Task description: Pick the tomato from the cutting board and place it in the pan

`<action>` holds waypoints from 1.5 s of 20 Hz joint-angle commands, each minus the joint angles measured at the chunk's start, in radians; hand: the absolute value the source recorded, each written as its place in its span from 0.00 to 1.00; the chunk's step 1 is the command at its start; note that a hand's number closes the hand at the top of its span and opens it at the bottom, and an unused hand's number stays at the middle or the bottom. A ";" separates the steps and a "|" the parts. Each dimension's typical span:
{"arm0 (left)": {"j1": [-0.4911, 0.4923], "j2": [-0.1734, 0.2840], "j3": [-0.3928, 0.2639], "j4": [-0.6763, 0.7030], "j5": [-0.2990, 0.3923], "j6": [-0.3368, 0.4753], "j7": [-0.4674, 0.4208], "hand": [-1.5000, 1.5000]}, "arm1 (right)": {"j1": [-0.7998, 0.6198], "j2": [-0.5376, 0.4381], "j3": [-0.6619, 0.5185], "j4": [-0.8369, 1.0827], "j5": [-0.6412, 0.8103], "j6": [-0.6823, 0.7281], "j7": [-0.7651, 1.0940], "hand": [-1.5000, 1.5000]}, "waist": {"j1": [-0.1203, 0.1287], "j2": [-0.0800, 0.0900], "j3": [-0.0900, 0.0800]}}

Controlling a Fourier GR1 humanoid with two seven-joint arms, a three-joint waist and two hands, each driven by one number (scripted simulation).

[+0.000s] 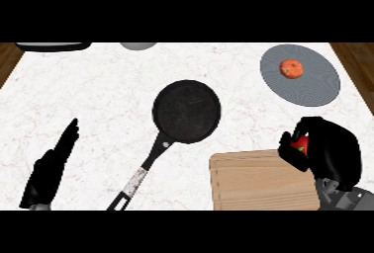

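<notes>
black pan [187, 111] holds nothing; right hand [329, 150] is clenched around the tomato [300, 144].

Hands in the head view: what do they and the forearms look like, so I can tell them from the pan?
Both hands are matte black with slender fingers and a thumb: the left hand at the lower left, the right hand at the lower right. A grey, blocky forearm segment shows behind the right one. No cables or markings show.
</notes>
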 commanded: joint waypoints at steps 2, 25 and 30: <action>-0.024 0.016 0.016 -0.023 0.007 -0.015 0.020 0.50 | -0.042 0.023 0.074 -0.173 0.199 -0.012 0.072 1.00 | 0.023 0.009 0.002; -0.051 -0.021 -0.018 -0.006 -0.050 -0.029 0.001 0.50 | -0.714 0.481 -0.196 1.071 -0.030 -0.397 -0.323 1.00 | 0.073 0.029 0.003; -0.091 -0.037 -0.039 -0.020 -0.028 -0.055 0.031 0.50 | -0.820 0.482 -0.178 1.279 -0.111 -0.310 -0.398 1.00 | 0.113 0.043 0.003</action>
